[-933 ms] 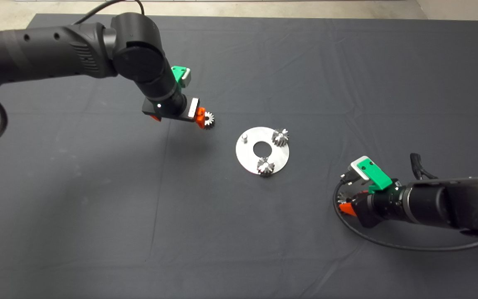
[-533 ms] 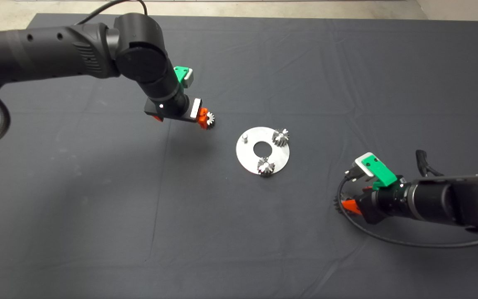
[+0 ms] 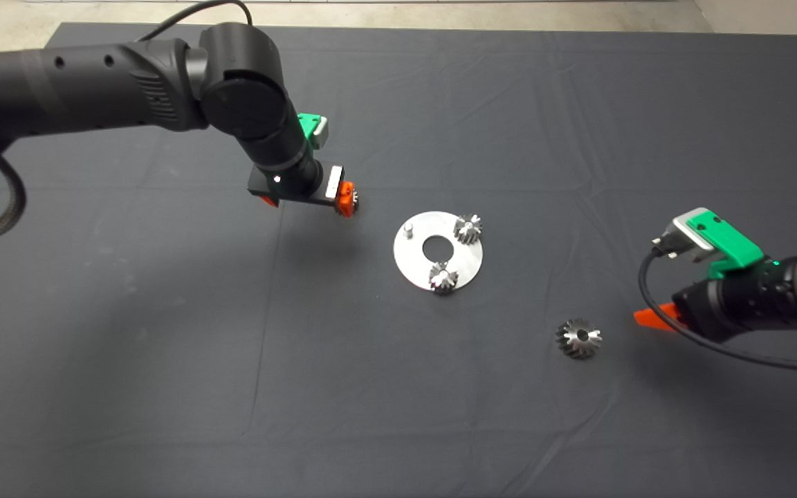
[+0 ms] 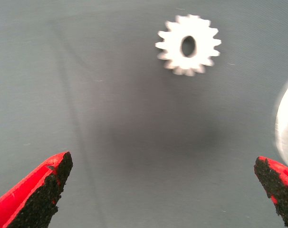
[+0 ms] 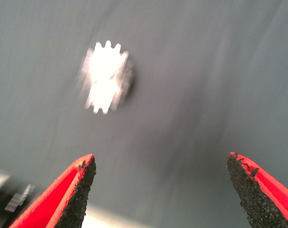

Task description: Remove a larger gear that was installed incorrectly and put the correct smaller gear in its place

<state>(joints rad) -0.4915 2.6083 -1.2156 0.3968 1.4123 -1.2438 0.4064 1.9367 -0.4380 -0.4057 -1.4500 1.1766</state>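
On the dark counter (image 3: 163, 387), the swap stands about half done. Mid-frame, the round metal plate (image 3: 416, 266) carries two small gears and one bare peg (image 3: 407, 229). The larger gear (image 3: 579, 338) lies alone on the counter at lower right, off the plate. Right of it hangs the right hand (image 3: 651, 319), fingers spread wide and empty. At upper left of centre, the left hand (image 4: 163, 190) hovers with fingers wide apart over the smaller gear (image 4: 187, 44), which lies flat, ungrasped. Picking it up and seating it on the peg remain.
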